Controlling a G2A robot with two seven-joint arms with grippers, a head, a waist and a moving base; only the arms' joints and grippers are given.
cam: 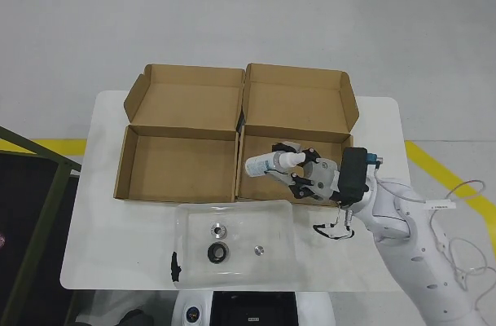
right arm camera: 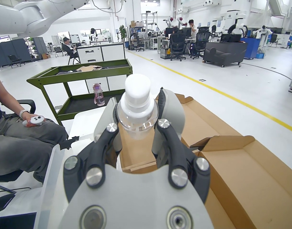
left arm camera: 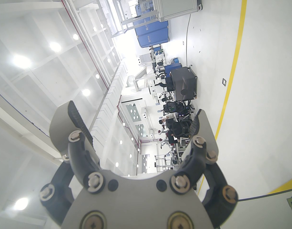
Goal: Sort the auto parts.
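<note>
- The right gripper [right arm camera: 138,110] is clamped on a clear spray bottle [cam: 260,165] with a white cap, its fingers pinching the body from both sides.
- In the top view the bottle hangs right of centre, over the near-left part of the right cardboard box [cam: 256,189], and looks clear of the floor.
- My read: this is the drop-off leg of a sort, with the item carried and not yet released.
- The next move calls for lowering the bottle inside the box walls, then opening the fingers wide enough to free it.
- The left gripper [left arm camera: 135,110] is spread wide and holds nothing, pointing out into the hall.
- More work is waiting in the clear tray [cam: 190,216] at lower centre: a black ring [cam: 219,253] and two small metal discs [cam: 219,230].
- The left cardboard box [cam: 178,167] sits open alongside.
</note>
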